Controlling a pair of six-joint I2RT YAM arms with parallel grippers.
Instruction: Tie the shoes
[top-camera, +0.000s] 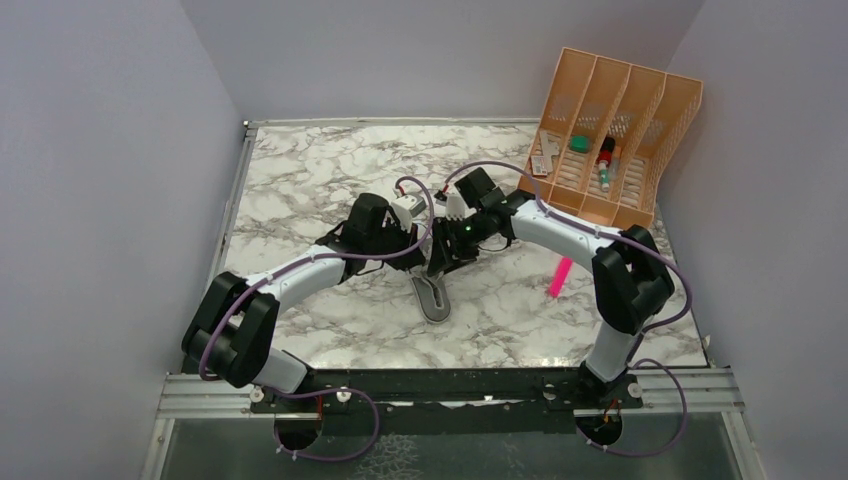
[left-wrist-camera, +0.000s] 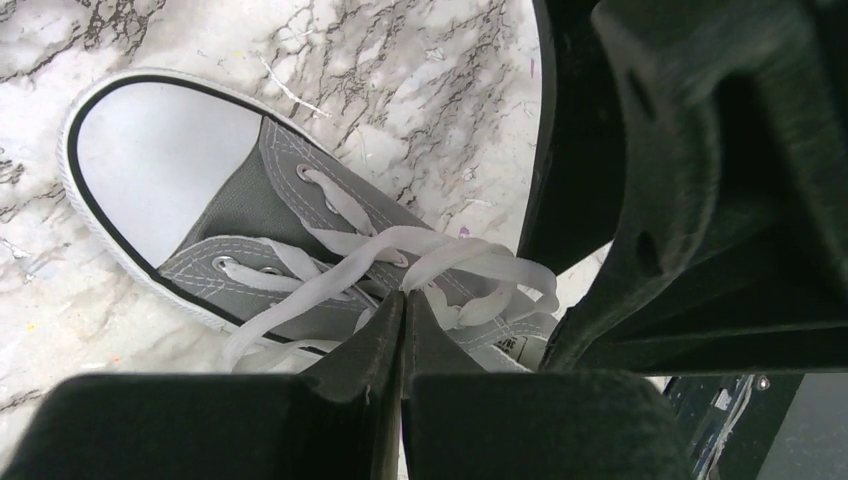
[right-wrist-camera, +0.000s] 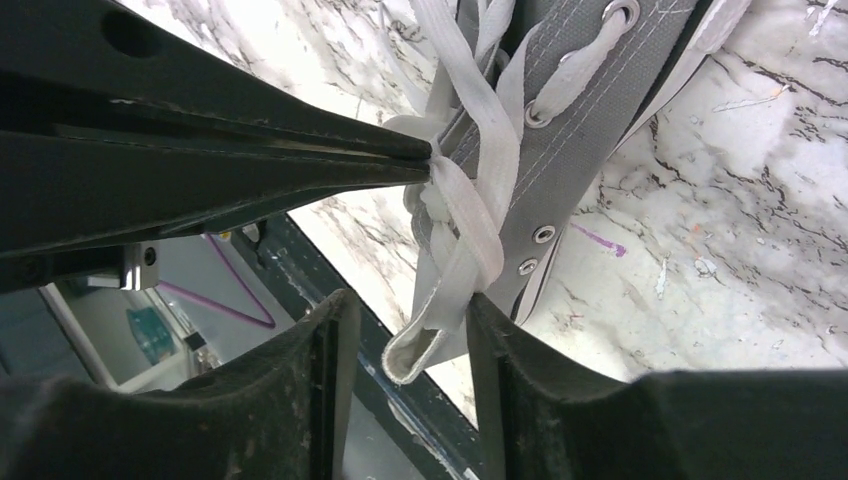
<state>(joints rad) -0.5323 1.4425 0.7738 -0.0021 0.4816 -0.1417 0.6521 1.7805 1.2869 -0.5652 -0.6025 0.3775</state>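
The grey canvas shoe (left-wrist-camera: 250, 200) with its white toe cap (left-wrist-camera: 160, 150) lies on the marble table; from above only its heel end (top-camera: 433, 297) shows beneath both arms. My left gripper (left-wrist-camera: 403, 297) is shut on the white lace (left-wrist-camera: 380, 250) over the eyelets. In the right wrist view its thin black fingers (right-wrist-camera: 300, 150) pinch that lace at the crossing. My right gripper (right-wrist-camera: 410, 300) stands open around a hanging lace loop (right-wrist-camera: 430, 335), which rests against its right finger and is not pinched.
An orange desk organiser (top-camera: 610, 140) holding small items stands at the back right. A pink marker (top-camera: 560, 277) lies on the table beside the right arm. The black mounting rail (top-camera: 450, 385) runs along the near edge. Grey walls close in both sides.
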